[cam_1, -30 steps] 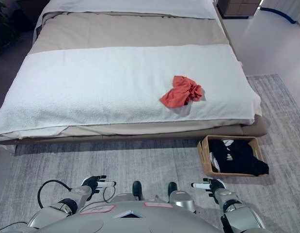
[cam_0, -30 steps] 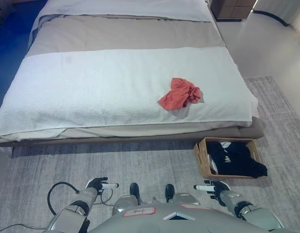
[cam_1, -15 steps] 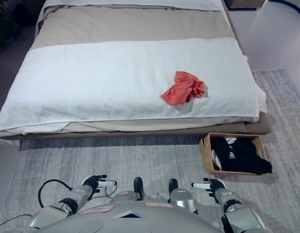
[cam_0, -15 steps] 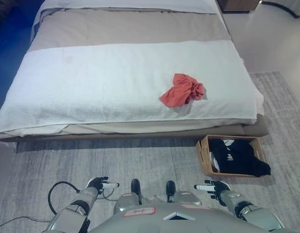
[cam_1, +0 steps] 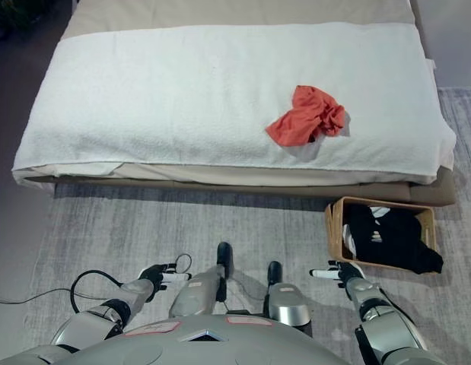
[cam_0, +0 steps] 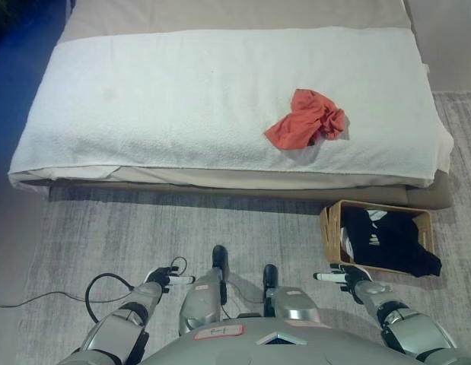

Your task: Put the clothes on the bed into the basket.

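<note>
Left hand (cam_0: 160, 278): held low over the grey woven rug (cam_0: 106, 236), fingers relaxed with one white-tipped finger extended inward; it grips nothing. Right hand (cam_0: 349, 276): mirrored pose at lower right, fingers loosely spread with one white-tipped finger pointing inward, empty, just beside the basket. Both forearms angle forward from the bottom edge. Rectangular wicker basket (cam_0: 331, 236): stands on the rug against the bed's foot and contains dark clothing (cam_0: 387, 243). Crumpled orange-red garment (cam_0: 305, 121): lies on the white textured blanket (cam_0: 182, 106) covering the bed (cam_0: 220, 14), right of centre.
</note>
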Controlling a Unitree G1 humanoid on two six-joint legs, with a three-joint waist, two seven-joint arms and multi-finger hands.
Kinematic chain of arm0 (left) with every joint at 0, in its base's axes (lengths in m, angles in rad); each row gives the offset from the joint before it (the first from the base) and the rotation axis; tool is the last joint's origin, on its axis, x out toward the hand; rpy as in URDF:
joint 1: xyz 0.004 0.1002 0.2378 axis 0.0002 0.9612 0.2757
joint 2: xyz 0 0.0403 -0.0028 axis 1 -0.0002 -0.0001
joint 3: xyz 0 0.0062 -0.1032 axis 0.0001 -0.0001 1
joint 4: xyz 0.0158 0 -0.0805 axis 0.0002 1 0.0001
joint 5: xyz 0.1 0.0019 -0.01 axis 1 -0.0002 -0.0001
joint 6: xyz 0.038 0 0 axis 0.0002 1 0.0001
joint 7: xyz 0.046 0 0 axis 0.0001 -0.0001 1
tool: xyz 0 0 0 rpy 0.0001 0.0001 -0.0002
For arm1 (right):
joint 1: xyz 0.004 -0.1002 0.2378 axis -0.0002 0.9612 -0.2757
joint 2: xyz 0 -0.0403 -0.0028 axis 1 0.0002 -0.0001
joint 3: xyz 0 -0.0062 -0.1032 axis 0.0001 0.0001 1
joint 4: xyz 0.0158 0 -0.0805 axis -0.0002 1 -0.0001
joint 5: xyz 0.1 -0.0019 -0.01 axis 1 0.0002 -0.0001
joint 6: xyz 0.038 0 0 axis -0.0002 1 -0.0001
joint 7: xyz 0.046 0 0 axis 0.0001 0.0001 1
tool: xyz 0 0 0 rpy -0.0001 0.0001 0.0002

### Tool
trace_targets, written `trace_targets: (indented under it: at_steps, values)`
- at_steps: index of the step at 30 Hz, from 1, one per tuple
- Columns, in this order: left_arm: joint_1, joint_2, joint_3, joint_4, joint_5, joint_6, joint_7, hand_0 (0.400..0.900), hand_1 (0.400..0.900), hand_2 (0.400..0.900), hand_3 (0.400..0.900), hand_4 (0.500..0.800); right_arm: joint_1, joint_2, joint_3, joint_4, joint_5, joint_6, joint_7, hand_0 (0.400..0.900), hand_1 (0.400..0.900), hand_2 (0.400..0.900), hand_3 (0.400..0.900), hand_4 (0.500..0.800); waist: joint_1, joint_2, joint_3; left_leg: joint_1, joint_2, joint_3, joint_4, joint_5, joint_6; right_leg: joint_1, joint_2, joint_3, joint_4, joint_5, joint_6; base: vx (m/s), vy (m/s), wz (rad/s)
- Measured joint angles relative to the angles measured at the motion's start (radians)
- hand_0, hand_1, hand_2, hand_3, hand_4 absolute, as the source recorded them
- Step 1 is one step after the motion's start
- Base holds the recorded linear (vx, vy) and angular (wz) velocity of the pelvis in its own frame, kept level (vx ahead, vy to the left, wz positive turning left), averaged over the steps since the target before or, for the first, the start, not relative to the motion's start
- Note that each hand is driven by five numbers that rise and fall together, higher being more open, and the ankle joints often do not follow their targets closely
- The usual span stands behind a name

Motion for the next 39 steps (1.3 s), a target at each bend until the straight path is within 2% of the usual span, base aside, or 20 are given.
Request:
trace_targets:
  at_steps: [2, 3, 4, 5, 6, 9, 11, 12, 13, 15, 19, 20, 24, 25, 26, 29, 31, 33, 37, 39]
  values:
    - [0.009, -0.004, 0.000, -0.004, -0.007, -0.001, -0.001, 0.900, 0.900, 0.900, 0.900, 0.800, 0.001, -0.008, 0.001, 0.005, 0.000, 0.000, 0.003, 0.900, 0.900, 0.900, 0.900, 0.800, 0.008, 0.028, -0.005, 0.020, 0.020, 0.000, -0.024, 0.003, 0.005, 0.017, 0.021, 0.027, 0.003, -0.014, 0.033, 0.17, 0.142, -0.52]
    - [0.014, -0.002, 0.000, -0.004, -0.007, -0.003, 0.001, 0.900, 0.900, 0.900, 0.900, 0.800, 0.001, -0.006, 0.002, 0.009, 0.000, -0.001, -0.001, 0.900, 0.900, 0.900, 0.900, 0.800, 0.012, 0.040, 0.003, 0.036, 0.028, 0.010, -0.020, 0.022, 0.081, 0.035, 0.039, 0.045, 0.001, -0.021, 0.054, 0.23, 0.215, -0.69]
    - [0.010, 0.006, 0.002, -0.003, -0.007, -0.003, 0.001, 0.900, 0.900, 0.900, 0.900, 0.800, -0.007, 0.005, 0.003, 0.009, -0.002, 0.000, 0.006, 0.900, 0.900, 0.900, 0.900, 0.800, 0.010, 0.015, 0.004, 0.052, 0.010, 0.016, -0.021, -0.009, 0.080, 0.030, 0.007, 0.069, 0.001, -0.023, 0.050, 0.31, 0.295, -0.86]
    - [0.013, 0.011, 0.009, -0.003, -0.007, -0.004, 0.003, 0.900, 0.900, 0.900, 0.900, 0.800, -0.003, 0.015, 0.003, 0.011, -0.005, 0.000, 0.010, 0.900, 0.900, 0.900, 0.900, 0.800, 0.017, -0.004, -0.004, 0.065, -0.007, 0.048, -0.021, -0.021, 0.095, 0.033, -0.015, 0.102, 0.002, -0.031, 0.069, 0.16, 0.171, -0.40]
    - [0.008, 0.014, 0.010, -0.001, -0.007, -0.004, 0.002, 0.900, 0.900, 0.900, 0.900, 0.800, -0.005, 0.020, 0.003, 0.007, -0.008, -0.001, 0.011, 0.900, 0.900, 0.900, 0.900, 0.800, 0.022, -0.018, -0.009, 0.078, -0.022, 0.072, -0.021, -0.033, 0.109, 0.037, -0.033, 0.116, 0.005, -0.028, 0.072, 0.15, 0.184, -0.31]
    - [-0.008, 0.022, 0.015, -0.004, -0.007, -0.010, 0.003, 0.900, 0.900, 0.900, 0.900, 0.800, -0.005, 0.037, 0.002, 0.007, -0.009, -0.001, 0.018, 0.900, 0.900, 0.900, 0.900, 0.800, 0.036, -0.043, -0.016, 0.098, -0.055, 0.116, -0.010, -0.048, 0.145, 0.046, -0.078, 0.138, 0.024, -0.044, 0.116, 0.19, 0.271, -0.27]
    - [-0.025, 0.032, 0.021, -0.009, -0.007, -0.011, 0.002, 0.900, 0.900, 0.900, 0.900, 0.800, -0.009, 0.047, 0.001, 0.009, -0.010, 0.002, 0.031, 0.900, 0.900, 0.900, 0.900, 0.800, 0.036, -0.056, -0.018, 0.102, -0.068, 0.127, 0.017, -0.079, 0.171, 0.042, -0.090, 0.145, 0.059, -0.054, 0.140, 0.16, 0.236, -0.15]
    - [-0.035, 0.037, 0.023, -0.014, -0.007, -0.013, 0.001, 0.900, 0.900, 0.900, 0.900, 0.800, -0.012, 0.052, 0.001, 0.009, -0.009, 0.002, 0.033, 0.900, 0.900, 0.900, 0.900, 0.800, 0.034, -0.065, -0.027, 0.103, -0.074, 0.131, 0.024, -0.108, 0.174, 0.023, -0.091, 0.148, 0.087, -0.054, 0.140, 0.15, 0.249, -0.01]
    - [-0.028, 0.040, 0.023, -0.012, -0.007, -0.012, 0.002, 0.900, 0.900, 0.900, 0.900, 0.800, -0.012, 0.054, 0.001, 0.007, -0.009, 0.002, 0.034, 0.900, 0.900, 0.900, 0.900, 0.800, 0.035, -0.064, -0.034, 0.105, -0.067, 0.135, 0.027, -0.103, 0.177, 0.017, -0.089, 0.149, 0.112, -0.065, 0.152, 0.16, 0.241, 0.08]
    - [-0.053, 0.050, 0.024, -0.010, -0.007, -0.011, 0.002, 0.900, 0.900, 0.900, 0.900, 0.800, -0.013, 0.060, 0.001, 0.008, -0.009, 0.004, 0.036, 0.900, 0.900, 0.900, 0.900, 0.800, 0.033, -0.088, -0.046, 0.098, -0.078, 0.134, 0.046, -0.135, 0.189, 0.000, -0.093, 0.147, 0.155, -0.068, 0.158, 0.18, 0.272, 0.11]
    - [-0.061, 0.062, 0.021, -0.006, -0.007, -0.009, 0.001, 0.900, 0.900, 0.900, 0.900, 0.800, -0.010, 0.066, 0.000, 0.016, -0.008, 0.009, 0.036, 0.900, 0.900, 0.900, 0.900, 0.800, 0.025, -0.110, -0.068, 0.116, -0.064, 0.119, 0.040, -0.133, 0.205, -0.086, -0.081, 0.147, 0.361, -0.080, 0.177, 0.12, 0.226, 0.15]
    - [-0.058, 0.070, 0.014, -0.006, -0.007, -0.010, 0.001, 0.900, 0.900, 0.900, 0.900, 0.800, -0.010, 0.070, 0.001, 0.017, -0.008, 0.009, 0.036, 0.900, 0.900, 0.900, 0.900, 0.800, 0.015, -0.121, -0.073, 0.124, -0.080, 0.107, 0.041, -0.148, 0.213, -0.104, -0.080, 0.149, 0.414, -0.068, 0.182, 0.15, 0.257, 0.20]
    - [-0.047, 0.089, -0.010, -0.003, -0.007, -0.004, 0.001, 0.900, 0.900, 0.900, 0.900, 0.800, -0.010, 0.080, 0.002, 0.017, -0.007, 0.008, 0.038, 0.900, 0.900, 0.900, 0.900, 0.800, 0.011, -0.132, -0.071, 0.157, -0.084, 0.096, 0.039, -0.149, 0.234, -0.174, -0.098, 0.150, 0.618, -0.059, 0.208, 0.10, 0.104, 0.12]
    - [-0.047, 0.092, -0.010, -0.004, -0.007, -0.001, 0.002, 0.900, 0.900, 0.900, 0.900, 0.800, -0.011, 0.081, 0.002, 0.015, -0.007, 0.007, 0.041, 0.900, 0.900, 0.900, 0.900, 0.800, 0.014, -0.131, -0.066, 0.168, -0.085, 0.084, 0.038, -0.153, 0.259, -0.191, -0.100, 0.144, 0.642, -0.068, 0.201, 0.14, 0.064, 0.23]
    - [-0.047, 0.096, -0.010, -0.002, -0.007, 0.003, 0.002, 0.900, 0.900, 0.900, 0.900, 0.800, -0.010, 0.083, 0.003, 0.014, -0.007, 0.007, 0.046, 0.900, 0.900, 0.900, 0.900, 0.800, 0.013, -0.125, -0.062, 0.177, -0.085, 0.073, 0.032, -0.164, 0.277, -0.194, -0.100, 0.125, 0.628, -0.077, 0.199, 0.17, 0.024, 0.27]
    - [-0.049, 0.104, -0.020, 0.000, -0.007, 0.009, 0.003, 0.900, 0.900, 0.900, 0.900, 0.800, -0.021, 0.081, 0.005, 0.013, -0.007, 0.006, 0.048, 0.900, 0.900, 0.900, 0.900, 0.800, 0.015, -0.114, -0.045, 0.191, -0.090, 0.068, 0.028, -0.148, 0.295, -0.200, -0.110, 0.055, 0.479, -0.076, 0.195, 0.09, -0.037, 0.17]
    - [-0.048, 0.101, -0.014, 0.006, -0.008, 0.010, 0.001, 0.900, 0.900, 0.900, 0.900, 0.800, -0.021, 0.080, 0.011, -0.005, -0.007, 0.007, 0.048, 0.900, 0.900, 0.900, 0.900, 0.800, 0.012, -0.105, -0.030, 0.207, -0.093, 0.061, 0.024, -0.148, 0.294, -0.200, -0.116, 0.055, 0.320, -0.065, 0.206, 0.08, -0.084, 0.12]
    - [-0.047, 0.104, -0.009, 0.006, -0.008, 0.010, 0.003, 0.900, 0.900, 0.900, 0.900, 0.800, -0.022, 0.080, 0.025, -0.037, -0.007, 0.010, 0.047, 0.900, 0.900, 0.900, 0.900, 0.800, 0.015, -0.115, -0.019, 0.212, -0.107, 0.061, 0.016, -0.149, 0.283, -0.228, -0.144, 0.054, 0.208, -0.029, 0.238, 0.07, -0.120, 0.06]
    - [-0.034, 0.106, -0.003, 0.006, -0.007, 0.010, 0.002, 0.900, 0.900, 0.900, 0.900, 0.800, -0.028, 0.079, 0.033, -0.110, -0.007, 0.008, 0.041, 0.900, 0.900, 0.900, 0.900, 0.800, 0.016, -0.134, -0.006, 0.218, -0.116, 0.061, 0.003, -0.145, 0.281, -0.244, -0.167, 0.049, 0.128, 0.049, 0.242, 0.07, -0.127, 0.07]
    - [-0.029, 0.106, 0.001, 0.006, -0.007, 0.010, 0.002, 0.900, 0.900, 0.900, 0.900, 0.800, -0.034, 0.066, 0.033, -0.156, -0.007, 0.010, 0.033, 0.900, 0.900, 0.900, 0.900, 0.800, 0.018, -0.141, -0.006, 0.220, -0.119, 0.056, -0.014, -0.147, 0.261, -0.227, -0.163, 0.053, 0.104, 0.053, 0.242, 0.17, -0.204, 0.09]
